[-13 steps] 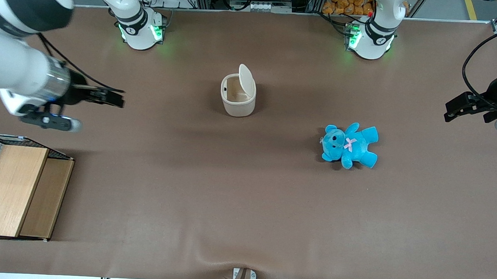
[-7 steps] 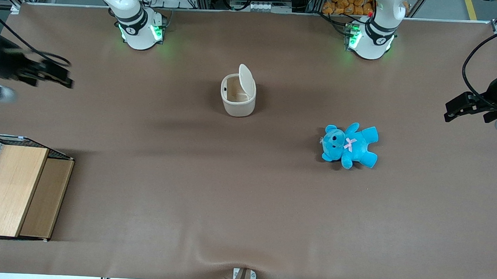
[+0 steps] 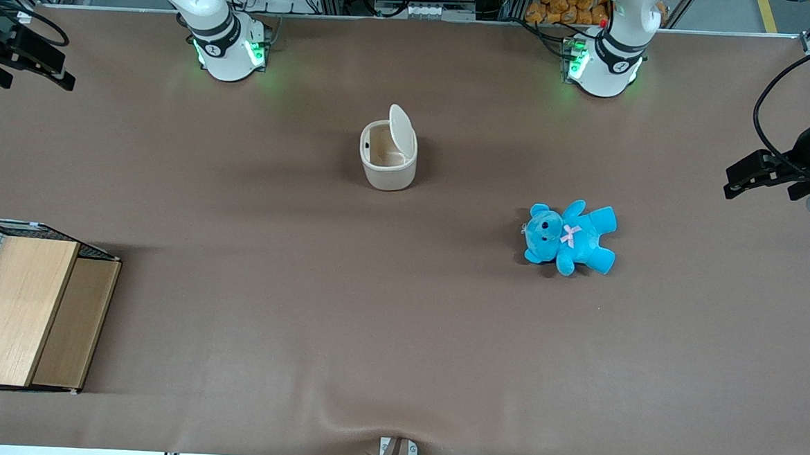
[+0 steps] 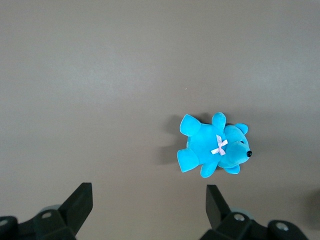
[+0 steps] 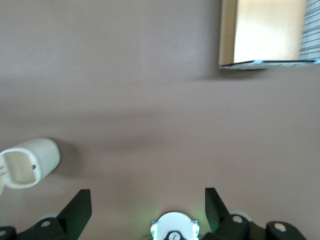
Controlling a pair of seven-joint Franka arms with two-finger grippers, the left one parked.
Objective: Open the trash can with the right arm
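The cream-white trash can [image 3: 388, 156] stands on the brown table, midway between the two arm bases and nearer the front camera than they are. Its flip lid [image 3: 401, 131] is raised upright and the tan inside shows. It also shows in the right wrist view [image 5: 27, 163], mouth open. My right gripper [image 3: 58, 74] is high above the table edge at the working arm's end, far from the can. Its fingers [image 5: 80, 210] are spread wide with nothing between them.
A blue teddy [image 3: 569, 237] lies toward the parked arm's end, nearer the front camera than the can. A wooden box with wire mesh [image 3: 19, 308] sits at the working arm's end by the front edge. The right arm's base [image 5: 173, 228] glows green.
My right gripper has drawn away from the can, moving toward the working arm's end of the table and farther from the front camera. The can's lid stays raised throughout.
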